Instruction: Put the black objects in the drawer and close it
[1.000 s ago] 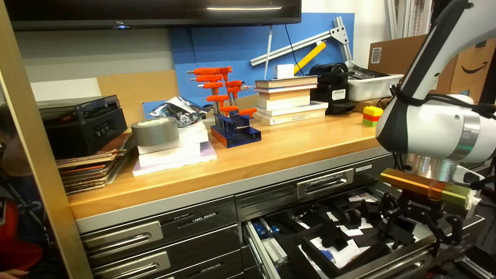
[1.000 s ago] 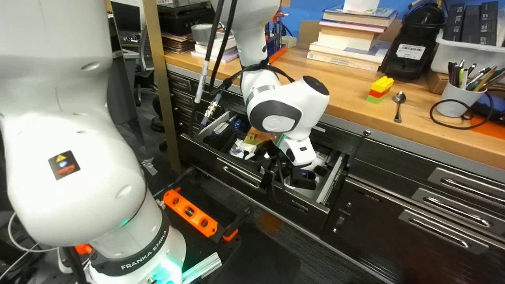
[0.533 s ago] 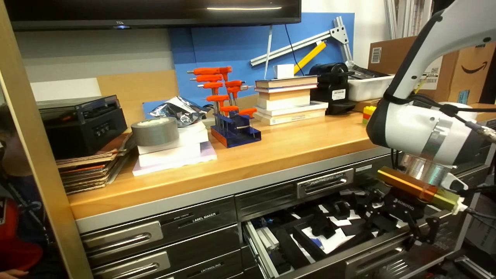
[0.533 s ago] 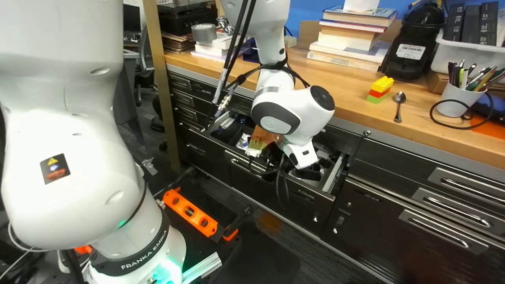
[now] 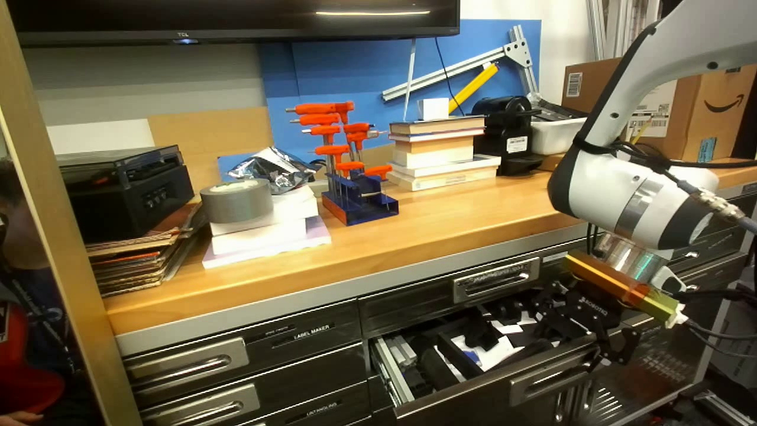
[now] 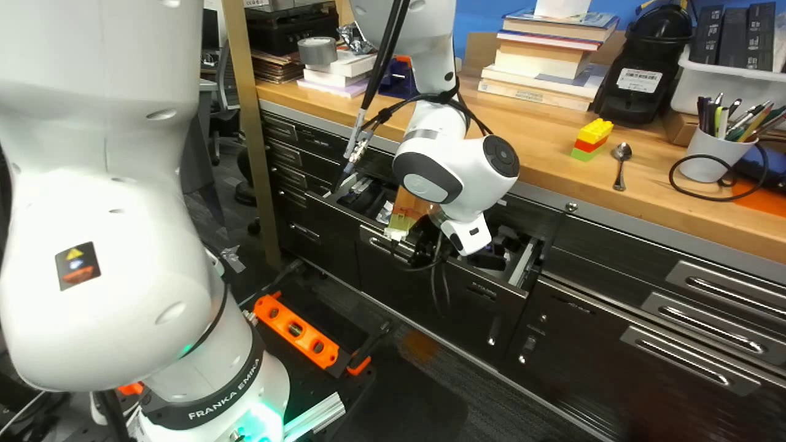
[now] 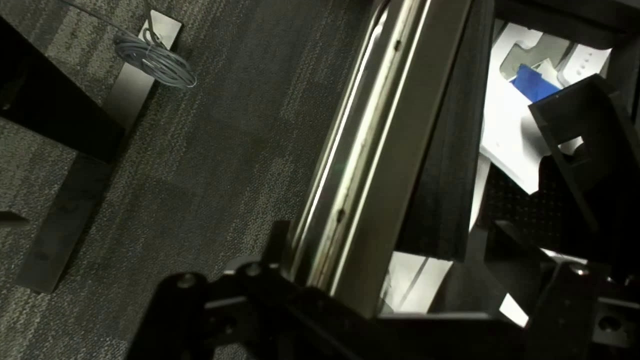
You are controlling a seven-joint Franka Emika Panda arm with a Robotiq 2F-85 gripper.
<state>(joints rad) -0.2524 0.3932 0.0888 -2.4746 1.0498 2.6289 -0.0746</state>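
Black two-fingered gripper [image 5: 576, 336]: fingers wide, nothing held, one inside and one outside the front wall of the wide grey metal drawer [image 5: 473, 402], partly open; we judge this straddle serves pushing it shut.
Silver bar handle [image 5: 553, 379]: near the outer finger, ungripped, perhaps because pushing needs no hold.
Small chunky black pieces [image 5: 478, 336]: beyond the inner finger, inside the drawer, so stowing looks done to us; we cannot count them.

You have room over the dark patterned carpet [image 7: 235, 150] before the wide grey metal drawer [image 5: 491, 396], but in the wrist view its front rim [image 7: 412, 125] runs between the spread fingers [image 7: 276, 250] of your black tool [image 7: 390, 240], and matte-black blocky pieces [image 7: 590, 117] crowd the inside.
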